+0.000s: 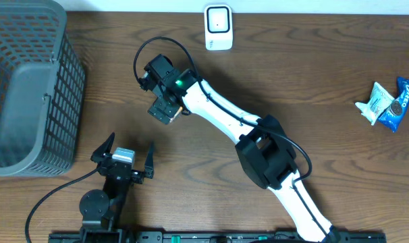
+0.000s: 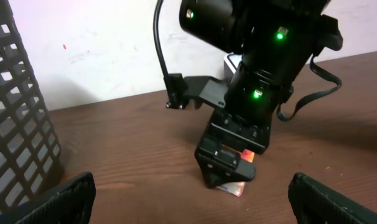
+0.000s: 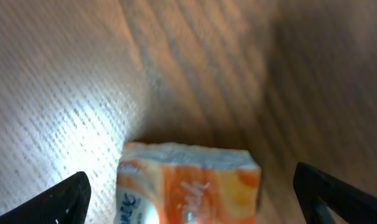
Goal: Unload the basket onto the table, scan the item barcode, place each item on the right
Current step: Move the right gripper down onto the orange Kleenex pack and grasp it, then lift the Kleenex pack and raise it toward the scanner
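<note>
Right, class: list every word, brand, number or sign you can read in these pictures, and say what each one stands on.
"OREO": on the blue packet at the right edge of the table.
Orange packet: pale lettering, too blurred to read.
White and green packet: print too small to read.
White scanner: no readable mark.
</note>
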`<state>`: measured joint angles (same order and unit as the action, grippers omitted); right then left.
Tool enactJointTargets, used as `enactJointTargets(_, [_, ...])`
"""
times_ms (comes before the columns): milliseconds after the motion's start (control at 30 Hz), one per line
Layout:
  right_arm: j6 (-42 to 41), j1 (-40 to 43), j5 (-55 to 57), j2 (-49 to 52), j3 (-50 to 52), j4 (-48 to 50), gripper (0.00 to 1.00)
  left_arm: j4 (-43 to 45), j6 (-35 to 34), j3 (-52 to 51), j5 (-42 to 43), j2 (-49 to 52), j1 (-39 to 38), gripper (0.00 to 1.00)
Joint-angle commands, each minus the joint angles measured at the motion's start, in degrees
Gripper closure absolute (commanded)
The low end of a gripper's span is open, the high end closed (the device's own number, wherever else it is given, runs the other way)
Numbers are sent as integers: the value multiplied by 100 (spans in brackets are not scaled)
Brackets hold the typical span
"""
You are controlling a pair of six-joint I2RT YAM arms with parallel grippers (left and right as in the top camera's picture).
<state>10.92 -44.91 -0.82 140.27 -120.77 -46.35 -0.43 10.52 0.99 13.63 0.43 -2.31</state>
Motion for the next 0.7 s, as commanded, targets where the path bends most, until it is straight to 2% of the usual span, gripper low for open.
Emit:
enactJointTargets(0, [-170,-28,-94,203,-13,-116,1,-216,-26,-76,133,-20,-2,2])
enactJointTargets(333, [-472,44,-85,236,-13,-221,1,-216,-26,-76,133,-20,-2,2])
enactJointTargets(367, [-474,37,-85,236,-13,-234,2,-216,-26,-76,133,-20,-2,2])
enactJointTargets(433, [-527,35,-85,236,-13,-264,12,-216,-26,-76,131,-20,-2,2])
enactJointTargets(500, [-664,35,-81,236,-13,-284,18,-216,-26,-76,133,-20,-2,2])
enactJointTargets(667, [-975,39,-83,234,-15,-363,22,-216,-26,-76,133,-20,-2,2])
